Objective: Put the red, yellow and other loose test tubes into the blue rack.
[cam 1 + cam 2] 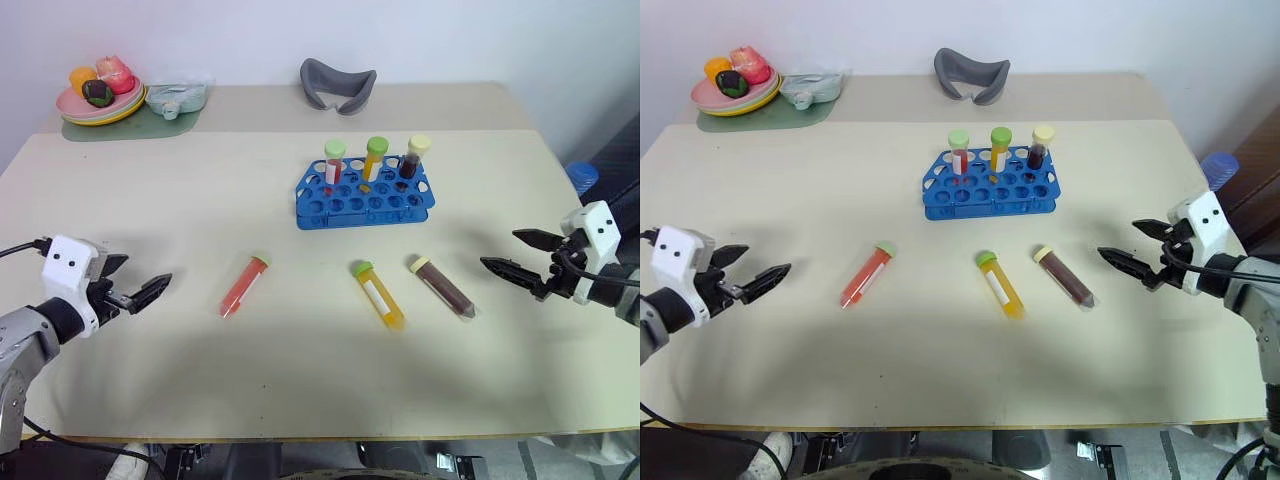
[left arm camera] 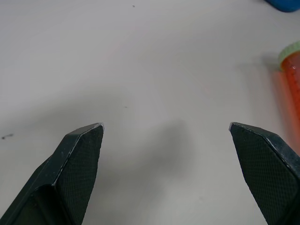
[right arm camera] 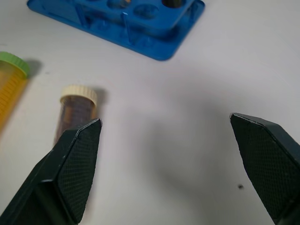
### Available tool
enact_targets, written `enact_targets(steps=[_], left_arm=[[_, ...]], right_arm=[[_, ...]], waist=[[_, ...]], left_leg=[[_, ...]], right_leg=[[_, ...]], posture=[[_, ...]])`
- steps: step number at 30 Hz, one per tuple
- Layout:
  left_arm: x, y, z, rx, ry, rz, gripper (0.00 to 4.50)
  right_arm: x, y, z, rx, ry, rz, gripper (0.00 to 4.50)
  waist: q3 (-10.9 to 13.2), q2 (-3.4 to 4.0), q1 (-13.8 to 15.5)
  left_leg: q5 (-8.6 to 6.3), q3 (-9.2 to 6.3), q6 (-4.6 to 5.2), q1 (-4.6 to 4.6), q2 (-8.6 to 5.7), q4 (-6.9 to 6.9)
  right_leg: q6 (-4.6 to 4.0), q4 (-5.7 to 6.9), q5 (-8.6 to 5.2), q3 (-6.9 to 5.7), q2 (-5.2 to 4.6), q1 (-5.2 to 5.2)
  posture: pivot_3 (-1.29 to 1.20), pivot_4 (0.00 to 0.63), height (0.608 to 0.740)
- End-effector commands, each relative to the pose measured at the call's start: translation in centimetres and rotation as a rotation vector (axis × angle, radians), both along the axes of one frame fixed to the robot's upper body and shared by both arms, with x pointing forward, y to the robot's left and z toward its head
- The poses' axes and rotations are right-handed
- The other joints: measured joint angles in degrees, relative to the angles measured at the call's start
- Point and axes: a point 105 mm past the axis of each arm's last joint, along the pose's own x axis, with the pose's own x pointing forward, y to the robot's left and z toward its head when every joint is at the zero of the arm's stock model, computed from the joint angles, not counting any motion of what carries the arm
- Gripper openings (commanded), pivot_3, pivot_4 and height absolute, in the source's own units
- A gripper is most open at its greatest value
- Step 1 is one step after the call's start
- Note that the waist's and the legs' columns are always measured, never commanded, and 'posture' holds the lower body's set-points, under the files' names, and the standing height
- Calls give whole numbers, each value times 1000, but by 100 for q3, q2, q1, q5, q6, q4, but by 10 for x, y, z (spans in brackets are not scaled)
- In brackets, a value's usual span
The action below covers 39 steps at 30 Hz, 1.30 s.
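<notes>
Three loose test tubes lie on the cream table in front of the blue rack [image 1: 320, 215]: a red one [image 1: 244, 285], a yellow-orange one [image 1: 379, 295] and a dark-brown one [image 1: 442, 286]. Three more capped tubes stand upright in the rack's back row. My left gripper [image 1: 140, 275] hovers open over the table, well to the left of the red tube [image 2: 293, 79]. At the right, my right gripper [image 1: 500, 250] is open and points toward the brown tube [image 3: 77, 110], a short way from it. Neither gripper holds anything.
At the back left a plate of toy food [image 1: 100, 100] sits on a green mat beside a pale-green item [image 1: 175, 97]. A grey curved object [image 1: 338, 85] lies at the back centre. A blue-capped bottle [image 1: 582, 177] stands off the table's right edge.
</notes>
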Motion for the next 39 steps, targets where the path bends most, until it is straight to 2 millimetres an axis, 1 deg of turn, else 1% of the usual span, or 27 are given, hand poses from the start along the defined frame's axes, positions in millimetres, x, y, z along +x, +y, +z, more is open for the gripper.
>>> enact_targets(steps=[1,7,10,11,13,15,17,19,21,24,27,31,33,37,39], left_arm=[[-3,-1,8,4,-39,8,4393],[-6,-2,9,2,-56,22,4393],[-4,-8,13,-9,-77,-4,4393],[-2,-13,14,-17,-82,-22,4393],[5,-28,16,-43,-93,-74,4393],[12,-48,16,-73,-101,-152,4393],[19,-72,17,-90,-103,-247,4393],[25,-92,18,-82,-103,-346,4393],[28,-110,17,-110,-100,-437,4393],[29,-138,14,-90,-92,-587,4393],[28,-157,11,-73,-86,-702,4393],[18,-185,10,-81,-90,-856,4393],[11,-198,9,-83,-94,-920,4393],[5,-209,10,-99,-103,-956,4393],[0,-214,11,-114,-110,-964,4393]], right_arm=[[2,1,12,-25,-38,17,4500],[12,12,18,-33,-47,31,4500],[11,18,22,-40,-49,32,4500],[11,20,24,-45,-46,23,4500],[10,21,22,-77,-2,-11,4500],[6,26,22,-102,16,-27,4500],[0,32,28,-133,19,-31,4500],[-4,45,36,-162,36,-9,4500],[-7,59,38,-150,87,3,4500],[-10,74,31,-177,209,-22,4500],[-7,83,18,-164,318,-72,4500],[-8,99,3,-207,379,-31,4500],[-5,99,-2,-238,417,-42,4500],[-1,98,-5,-309,439,-71,4500],[2,95,-11,-333,466,-99,4500]], waist=[[0,0,3],[0,0,-8],[0,0,4],[0,0,11],[0,0,31],[0,0,49],[0,0,49],[0,0,46],[0,0,-7],[-1,1,-21],[-1,0,0],[-1,0,49],[-1,0,36],[-1,0,14],[-1,0,-4]], left_leg=[[0,0,0,0,0,0],[0,0,0,0,0,1],[0,0,0,0,0,2],[0,0,0,0,0,2],[0,0,0,-2,-1,2],[0,0,0,-3,-1,6],[0,0,0,-3,-2,8],[0,0,0,-4,-2,8],[0,-1,0,-3,-1,8],[0,-1,0,4,0,9],[0,-2,0,2,0,11],[-1,-2,2,-29,-2,16],[-1,-3,2,-54,-2,23],[0,-6,3,-60,-2,27],[0,-7,4,-60,-1,27]], right_leg=[[0,0,0,0,0,0],[0,3,0,1,0,-1],[0,4,0,0,0,-1],[0,4,0,0,0,-1],[0,4,0,0,-2,-1],[0,4,0,-1,-2,0],[1,4,0,-1,-3,1],[1,5,0,0,-2,-1],[1,8,1,-1,0,-2],[0,19,0,2,4,-3],[-1,21,0,1,5,-4],[0,18,0,-1,0,-26],[1,20,1,-2,-1,-46],[1,27,1,-4,1,-55],[1,29,1,-3,2,-56]], posture=[[0,150,740],[0,150,740],[0,150,740],[0,150,740],[0,150,740],[0,150,740],[0,150,740],[0,150,740],[0,150,740],[0,150,740],[0,150,740],[0,150,740],[0,150,740],[0,150,740],[0,150,740]])
